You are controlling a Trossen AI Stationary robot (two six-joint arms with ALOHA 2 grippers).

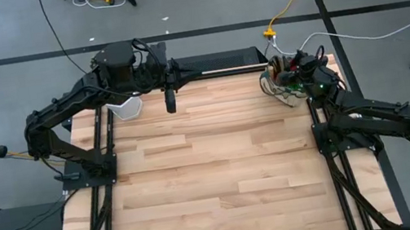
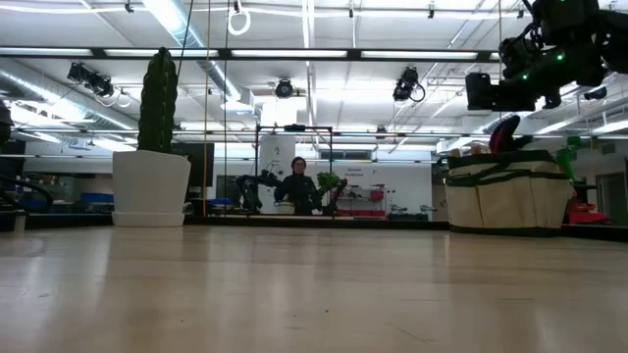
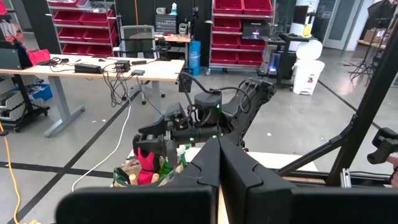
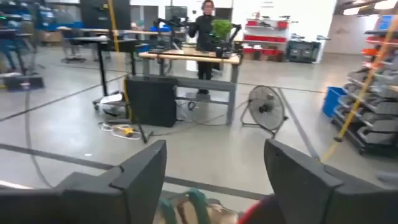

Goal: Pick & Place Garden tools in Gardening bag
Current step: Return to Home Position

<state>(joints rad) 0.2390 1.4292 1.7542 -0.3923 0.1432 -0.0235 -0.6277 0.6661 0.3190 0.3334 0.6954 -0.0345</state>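
Now the right claw (image 1: 302, 66) hangs spread apart over the bag (image 1: 282, 82) at the surface's far right corner; lifting carelessly could snag a handle and tip it, while the left claw (image 1: 170, 100) waits pressed together.

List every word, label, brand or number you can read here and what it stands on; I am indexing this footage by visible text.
None can be read.
gardening bag: no print shows on its beige fabric.
white pot: plain.
red storage bins: any labels are too small to read.
right gripper, open above the bag: no marking shows.
left gripper, shut near the table's far edge: no marking shows.
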